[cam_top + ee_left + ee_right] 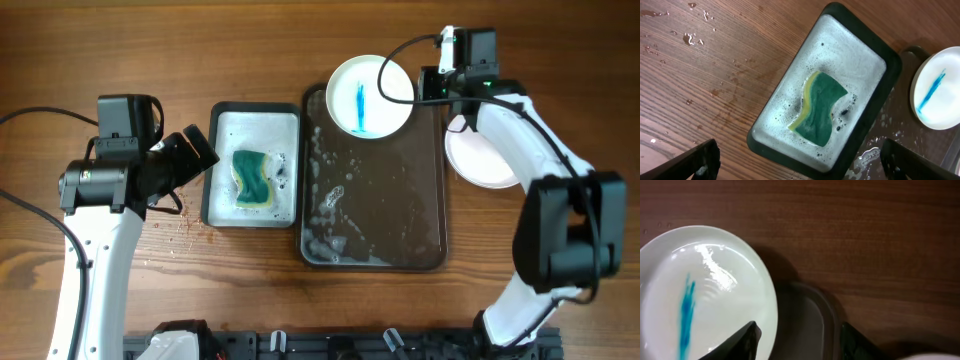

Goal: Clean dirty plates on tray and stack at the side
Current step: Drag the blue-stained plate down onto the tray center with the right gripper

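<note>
A white plate (368, 95) with a blue smear lies at the far end of the big dark tray (390, 200). It also shows in the right wrist view (705, 295) and in the left wrist view (937, 90). My right gripper (432, 88) (800, 342) is open at the plate's right rim, one finger over the plate and the other beyond the tray corner (815, 320). A green and yellow sponge (253, 178) (819, 108) lies in the small soapy tray (207, 165) (875, 85). My left gripper (195, 155) (802, 167) is open and empty above that tray's left side.
A stack of clean white plates (480, 165) sits right of the big tray, partly hidden by my right arm. Patches of soapy water and foam lie on the big tray's floor. Water drops lie on the wood left of the small tray (690, 37).
</note>
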### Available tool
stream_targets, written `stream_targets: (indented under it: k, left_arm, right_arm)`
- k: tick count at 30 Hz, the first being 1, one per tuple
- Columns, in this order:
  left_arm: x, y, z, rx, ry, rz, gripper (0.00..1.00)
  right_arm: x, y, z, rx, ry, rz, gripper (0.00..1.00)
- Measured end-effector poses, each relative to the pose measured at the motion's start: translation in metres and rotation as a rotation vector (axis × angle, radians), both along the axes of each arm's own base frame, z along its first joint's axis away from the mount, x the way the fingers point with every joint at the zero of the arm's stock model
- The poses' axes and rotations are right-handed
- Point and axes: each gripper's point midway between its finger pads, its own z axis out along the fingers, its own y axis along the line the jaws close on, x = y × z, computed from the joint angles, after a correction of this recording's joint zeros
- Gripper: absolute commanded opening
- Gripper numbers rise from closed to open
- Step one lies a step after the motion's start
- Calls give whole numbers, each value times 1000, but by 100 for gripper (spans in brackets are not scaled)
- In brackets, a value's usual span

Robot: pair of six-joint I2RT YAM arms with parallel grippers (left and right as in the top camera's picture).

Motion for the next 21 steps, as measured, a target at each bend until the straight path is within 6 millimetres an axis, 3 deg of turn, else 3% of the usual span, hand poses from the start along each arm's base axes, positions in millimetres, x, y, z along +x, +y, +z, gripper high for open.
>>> stream_targets:
  k: [3,7,13,16,17,19,21]
  left_arm:
    - [0,0,0,0,0,0,100]
    - [0,0,0,0,0,0,100]
    - [0,0,0,0,0,0,100]
    - [5,0,3,0,-24,0,100]
    - [10,0,5,2,-47,0,100]
    - [14,0,8,2,-67,0,100]
    - [14,-1,8,-7,-66,-5,100]
  right_arm:
    - [-1,13,-29,68,54,41,43]
    - [-11,31,-65,182,159,54,5]
    - [-36,36,-74,252,284,9,4]
    - [-61,33,-46,237,330,7,4]
    - [-68,32,-25,234,318,13,4]
    - [-83,30,35,236,240,30,4]
    - [-107,28,71,236,224,35,4]
